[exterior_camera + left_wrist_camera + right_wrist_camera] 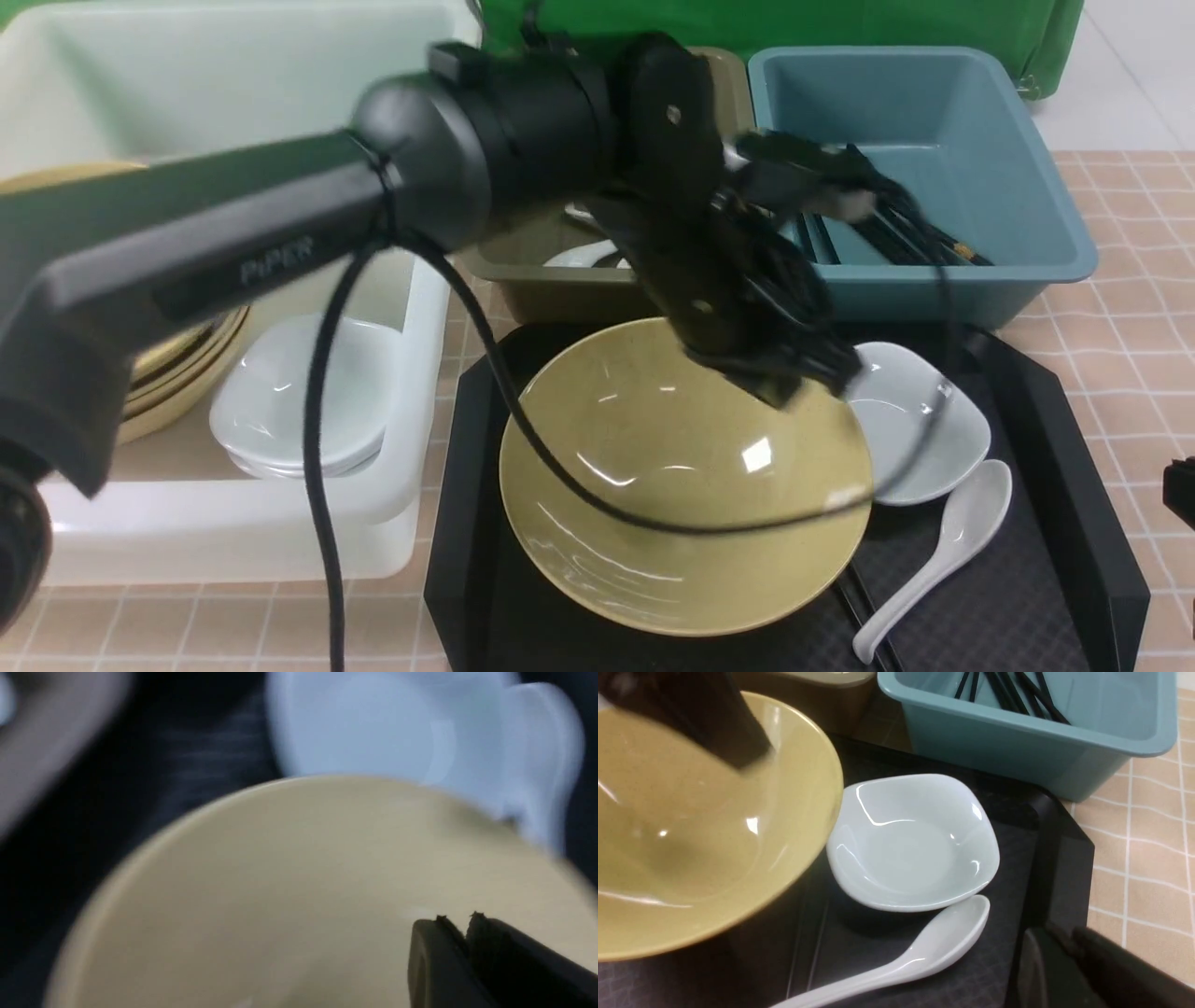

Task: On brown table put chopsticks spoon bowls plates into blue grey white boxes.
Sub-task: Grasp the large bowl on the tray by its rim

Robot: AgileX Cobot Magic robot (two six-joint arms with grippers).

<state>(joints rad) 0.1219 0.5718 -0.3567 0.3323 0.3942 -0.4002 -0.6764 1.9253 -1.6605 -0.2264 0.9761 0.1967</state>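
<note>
While a tan bowl (pixel 653 485), a small white plate (pixel 920 429) and a white spoon (pixel 943 551) sit on the black tray (pixel 1074 485), the left arm (pixel 187 233) reaches across the tiled bench (pixel 1139 308) and the left jaws hang above the bowl's far rim. From the left wrist, those jaws show all but closed, with only a thin slit between them and nothing in it. The picture is too blurred to say whether they touch the bowl. The right jaws, raised at the tray's right-hand side, are likewise drawn nearly together and empty.

By the look of the bins, the sorting is well along. The stacked bowls (pixel 177 373) and nested plates (pixel 299 401) lie in the white tub (pixel 233 537), a second spoon (pixel 583 254) rests in the olive-grey box (pixel 551 299), and a bundle of chopsticks (pixel 1004 693) lies in the blue box (pixel 1046 187).

Left to clear, it seems, are the three pieces on the tray. Two dark sticks (pixel 864 611) beside the spoon's handle, partly under the bowl's rim, may be a last pair of chopsticks. With the left jaws placed as they are, the bowl appears to be next, bound for the tub.
</note>
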